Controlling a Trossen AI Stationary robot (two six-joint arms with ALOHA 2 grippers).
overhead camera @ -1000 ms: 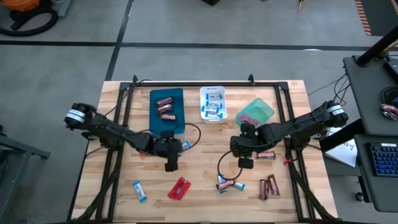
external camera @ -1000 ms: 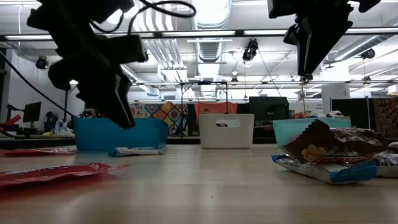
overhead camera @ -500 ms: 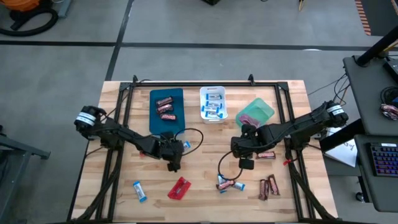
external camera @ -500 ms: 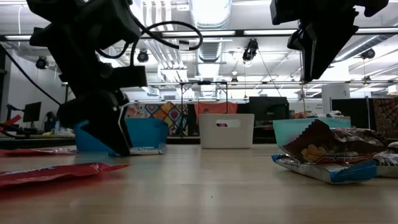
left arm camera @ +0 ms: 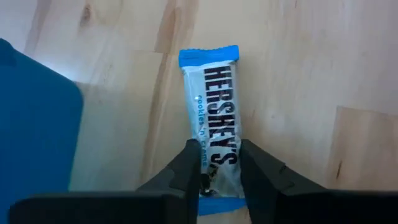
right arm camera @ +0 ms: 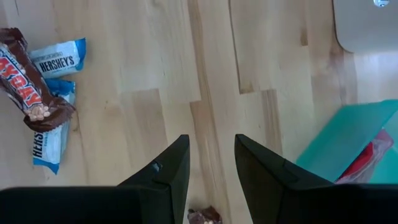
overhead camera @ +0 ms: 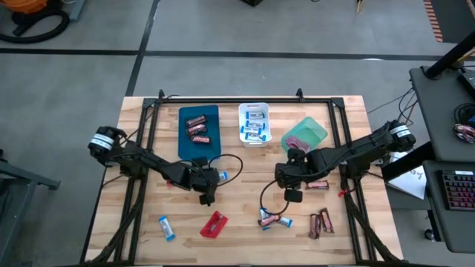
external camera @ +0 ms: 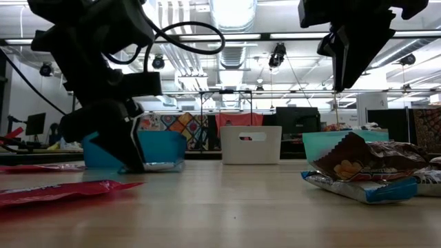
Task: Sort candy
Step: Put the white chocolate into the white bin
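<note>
Only wrist-visible: left end effector (left arm camera: 219, 163) pinching blue-and-white bar (left arm camera: 214, 134)

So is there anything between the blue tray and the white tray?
No, only bare wood separates the blue tray from the white tray, seen in the high view.

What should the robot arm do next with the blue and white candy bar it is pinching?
Probably lift it straight up. The left gripper has its fingers on both sides of the blue-and-white bar, which lies flat on the table beside the blue tray. The white tray holds similar bars.
</note>
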